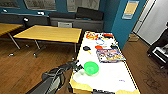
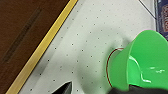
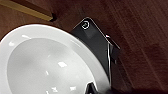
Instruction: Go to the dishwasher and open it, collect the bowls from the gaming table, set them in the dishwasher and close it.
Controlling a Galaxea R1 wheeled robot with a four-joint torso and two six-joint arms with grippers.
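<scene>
The gaming table (image 1: 117,80) is a long white-topped table with board game boxes (image 1: 110,55) at its far half. A lime-green bowl (image 1: 91,68) is at its near left part. My left gripper (image 1: 79,68) reaches in from the left and is open beside that bowl. In the left wrist view the green bowl (image 2: 140,62) is on the dotted white top (image 2: 87,37). My right gripper (image 3: 100,90) is shut on a white bowl (image 3: 45,65), held over the wood floor. A small dark round thing (image 1: 86,48) lies farther along the table. The dishwasher is out of view.
Yellow-topped tables (image 1: 50,33) stand to the left on the wood floor (image 1: 22,67). A dark sofa (image 1: 75,18) lines the back wall, and a blue wall corner (image 1: 122,22) rises beyond the table. A person (image 1: 162,42) is at the right edge.
</scene>
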